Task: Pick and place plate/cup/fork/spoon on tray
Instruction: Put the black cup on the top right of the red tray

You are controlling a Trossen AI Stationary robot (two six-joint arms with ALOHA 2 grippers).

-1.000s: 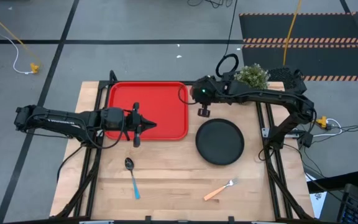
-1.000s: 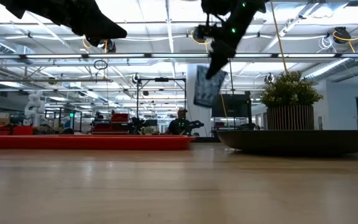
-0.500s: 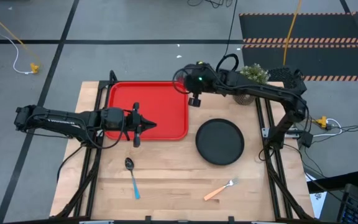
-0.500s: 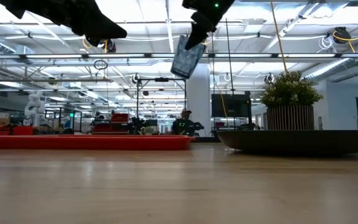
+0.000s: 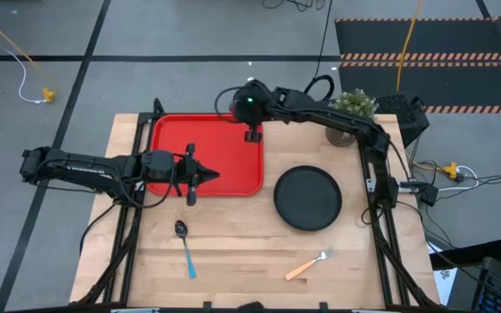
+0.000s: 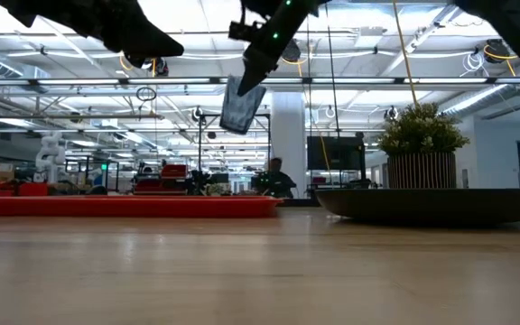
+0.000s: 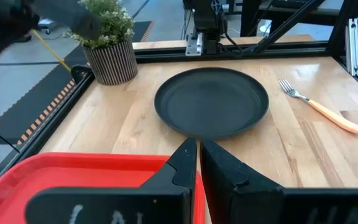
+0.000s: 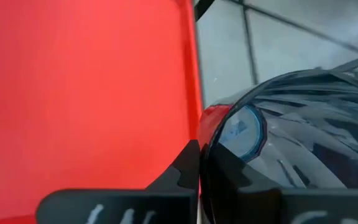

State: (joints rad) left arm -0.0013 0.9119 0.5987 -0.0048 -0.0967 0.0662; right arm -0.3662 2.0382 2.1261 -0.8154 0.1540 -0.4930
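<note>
The red tray [image 5: 207,148] lies at the table's far left. My right gripper [image 5: 252,130] is shut on the dark translucent cup [image 6: 241,104], high above the tray's far right corner. The cup fills the right part of the right wrist view [image 8: 291,137]. My left gripper [image 5: 191,178] hovers shut and empty over the tray's near right part; its fingers [image 7: 191,163] point toward the black plate [image 7: 211,102]. The plate [image 5: 308,197] lies flat on the wood right of the tray. The blue-handled spoon [image 5: 183,246] and the orange-handled fork [image 5: 310,263] lie flat near the front edge. My right gripper holds the cup by its upper edge [image 6: 253,79], the fingers slanting down from above. Whether one finger is inside the cup, I cannot tell. The cup hangs tilted below the fingers, lifted well clear of the tray.
A potted green plant [image 5: 352,109] stands at the table's far right, behind the plate. Bare wood lies between the spoon and the fork. Beyond the table a person [image 6: 275,176] sits in the room.
My right gripper has carried the cup toward the table's left and far edge, from beside the plate's far side to above the tray's far right corner. The cup stays tilted and clear of everything.
</note>
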